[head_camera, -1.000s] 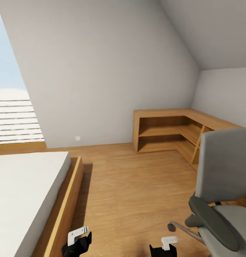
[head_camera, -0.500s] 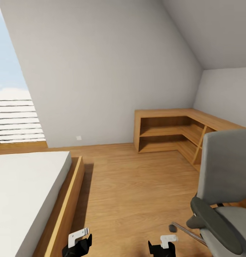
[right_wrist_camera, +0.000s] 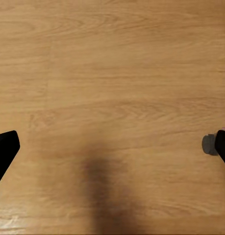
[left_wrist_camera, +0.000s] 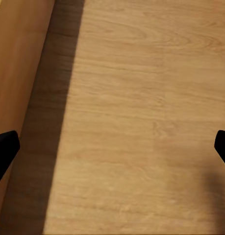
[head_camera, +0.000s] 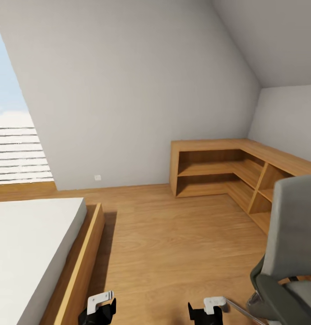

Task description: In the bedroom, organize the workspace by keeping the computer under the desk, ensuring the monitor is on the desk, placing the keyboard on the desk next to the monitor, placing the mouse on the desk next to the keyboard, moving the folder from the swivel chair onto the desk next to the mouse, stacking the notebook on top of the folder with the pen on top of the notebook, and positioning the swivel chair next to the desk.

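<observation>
Both pincers, left pincer and right pincer, are held wide apart and empty over the wooden floor; the swivel chair is noted close at the right; the turn is best made slowly, the chair base being given clearance; beyond, a bed, corner shelving and sloped grey wall are recorded.

Walls: plain grey wall, sloped.
Floor: light wooden floor.
Furniture: corner shelf right; bed lower left.
Window: upper left.
</observation>
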Controlling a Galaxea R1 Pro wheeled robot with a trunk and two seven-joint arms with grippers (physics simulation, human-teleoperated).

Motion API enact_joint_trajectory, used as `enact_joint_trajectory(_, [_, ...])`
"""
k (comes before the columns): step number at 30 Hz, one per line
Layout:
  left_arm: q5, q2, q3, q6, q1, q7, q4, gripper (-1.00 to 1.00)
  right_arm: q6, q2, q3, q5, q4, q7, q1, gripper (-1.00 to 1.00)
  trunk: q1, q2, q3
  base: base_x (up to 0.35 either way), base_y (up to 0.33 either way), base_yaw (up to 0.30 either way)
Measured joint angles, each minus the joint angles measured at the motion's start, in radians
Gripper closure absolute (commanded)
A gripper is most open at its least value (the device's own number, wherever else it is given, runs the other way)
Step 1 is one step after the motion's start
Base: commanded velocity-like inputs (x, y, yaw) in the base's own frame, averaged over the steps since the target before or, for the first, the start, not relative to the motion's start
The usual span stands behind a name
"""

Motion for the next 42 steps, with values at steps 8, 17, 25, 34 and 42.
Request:
enact_joint_trajectory(8, [-0.005, 0.000, 0.000, 0.001, 0.000, 0.000, 0.001, -1.00, -0.042, 0.000, 0.000, 0.001, 0.011, 0.000, 0.000, -1.00, 0.000, 0.000, 0.000, 0.045, 0.000, 0.000])
enact_joint_trajectory(17, [-0.005, 0.000, 0.000, 0.001, 0.000, 0.000, 0.001, -1.00, -0.051, 0.002, 0.001, 0.000, 0.013, -0.001, 0.000, -1.00, 0.000, 0.000, 0.000, 0.006, 0.000, 0.001])
enact_joint_trajectory(25, [-0.006, 0.000, 0.000, 0.000, 0.000, 0.000, 0.001, -1.00, -0.053, 0.006, 0.000, -0.001, 0.014, -0.002, 0.000, -1.00, 0.000, 0.000, 0.000, 0.001, 0.000, 0.128])
enact_joint_trajectory(34, [-0.006, 0.000, 0.000, 0.000, 0.000, -0.001, 0.001, -1.00, -0.053, 0.007, 0.000, -0.001, 0.014, -0.004, 0.000, -1.00, 0.000, 0.000, 0.000, 0.000, 0.000, 0.241])
enact_joint_trajectory(42, [-0.006, 0.000, 0.000, 0.001, 0.000, -0.001, 0.001, -1.00, -0.053, 0.006, 0.000, -0.001, 0.014, -0.004, 0.000, -1.00, 0.000, 0.000, 0.000, 0.004, 0.000, 0.066])
